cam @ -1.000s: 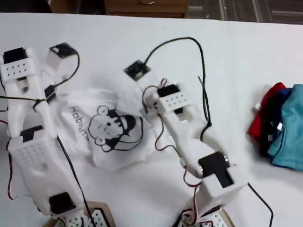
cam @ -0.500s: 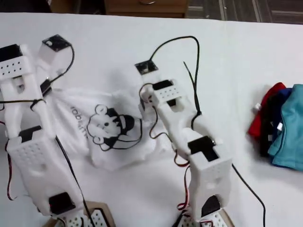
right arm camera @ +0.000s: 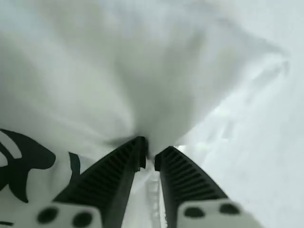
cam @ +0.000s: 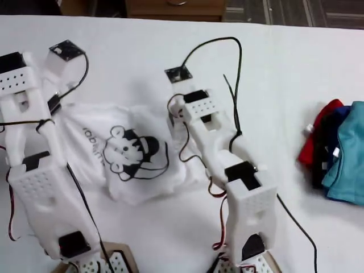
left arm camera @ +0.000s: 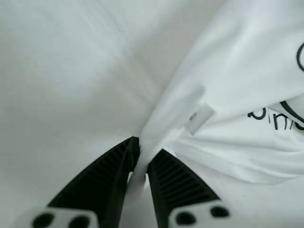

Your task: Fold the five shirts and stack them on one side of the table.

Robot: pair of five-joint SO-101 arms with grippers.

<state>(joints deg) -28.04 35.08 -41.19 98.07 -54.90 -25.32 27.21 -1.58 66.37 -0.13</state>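
White tabletop (cam: pixel 114 40) is spreading across the high view, with a strip of wooden furniture (cam: pixel 176 8) showing along the top edge.

White shirt (cam: pixel 131 153) is lying left of centre, between the two arms. It is rumpled and bunching along its lower edge. Its print is facing up: a black line drawing of a cartoon face with dark hair, and a few letters running beside it on the left.

Left tool (left arm camera: pixel 145 148) is pinching a thin fold at the shirt's left edge, jaws narrowed onto the cloth. A small white label (left arm camera: pixel 199 118) is sticking out of the seam just beyond the jaws.

Right tool (right arm camera: pixel 153 145) is gripping a gathered ridge of fabric at the shirt's right side, jaws nearly closed on it; cloth is fanning out from the pinch.

Stack of folded shirts (cam: pixel 335 151) is sitting at the right edge of the frame, well apart from the white shirt: red, dark blue and teal layers.
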